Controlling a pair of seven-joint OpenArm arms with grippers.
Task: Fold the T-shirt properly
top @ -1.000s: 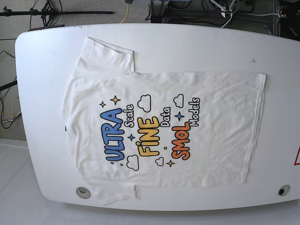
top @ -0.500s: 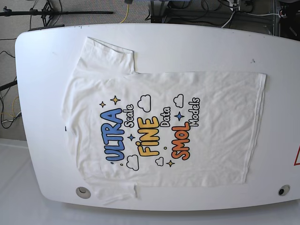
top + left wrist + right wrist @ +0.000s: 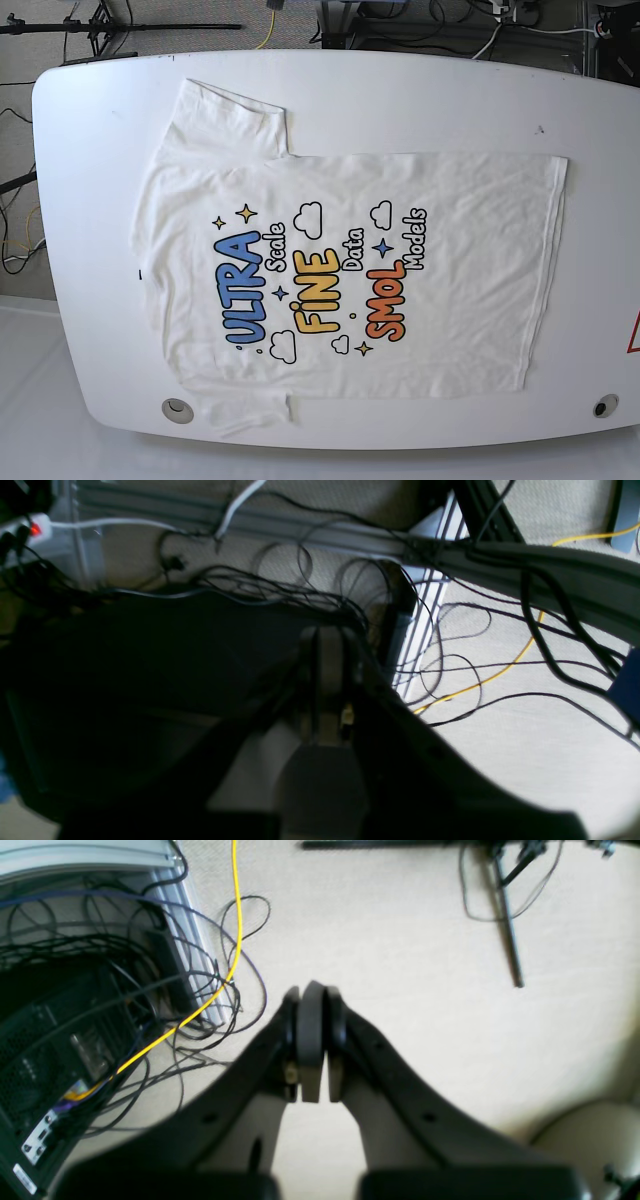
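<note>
The T-shirt (image 3: 340,270) lies spread flat, print side up, on the white table (image 3: 420,95) in the base view, its collar to the left and its hem to the right. One sleeve points to the far edge, the other to the near edge. Neither arm shows in the base view. My left gripper (image 3: 327,645) is shut with nothing in it and hangs over dark equipment and floor cables. My right gripper (image 3: 312,995) is shut too, empty, above bare carpet. The T-shirt is out of both wrist views.
A round grommet (image 3: 178,409) sits at the table's near left, another grommet (image 3: 605,406) at the near right. Beyond the far edge are cables and a stand (image 3: 120,27). A yellow cable (image 3: 232,925) and a black computer case (image 3: 45,1050) lie on the floor.
</note>
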